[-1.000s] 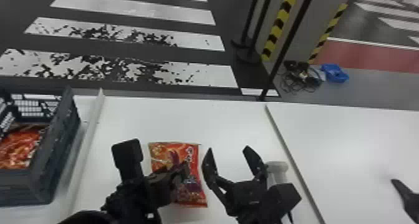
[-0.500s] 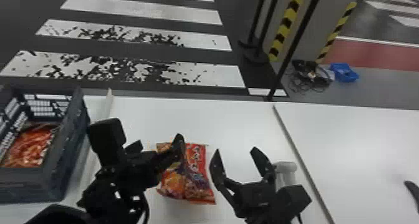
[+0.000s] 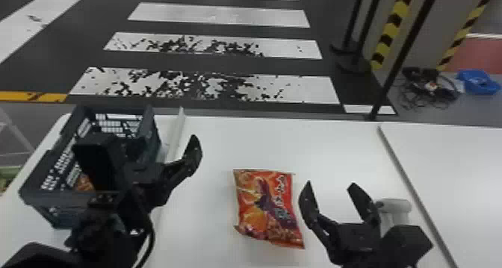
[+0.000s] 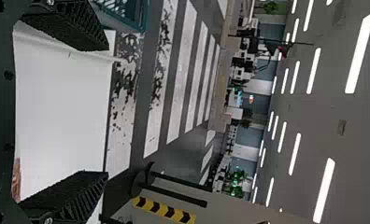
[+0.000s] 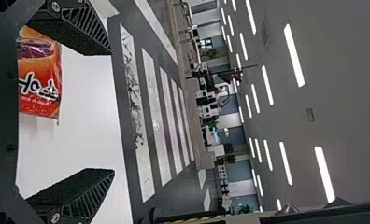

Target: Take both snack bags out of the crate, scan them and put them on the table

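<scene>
My left gripper (image 3: 143, 153) stands open over the right part of the dark crate (image 3: 61, 199), partly hiding it; inside lies a red-orange snack bag (image 3: 84, 183). In the left wrist view the gripper (image 4: 106, 111) has nothing between its fingers, and the crate (image 4: 134, 15) shows beyond one finger. Another snack bag (image 3: 266, 207), red and orange, lies flat on the white table between the arms. Just right of it is my open right gripper (image 3: 330, 185). In the right wrist view this gripper (image 5: 112, 112) is empty, with the bag (image 5: 39, 91) beside one finger.
A pale grey object (image 3: 395, 210) stands behind the right gripper, partly hidden by it. A raised white strip (image 3: 175, 134) runs beside the crate. The table (image 3: 336, 147) has a seam on the right; black posts rise past its far edge.
The head view has turned left. My left gripper has moved left from the loose bag to the crate, uncovering that bag. The right gripper keeps its place beside the bag, still open.
</scene>
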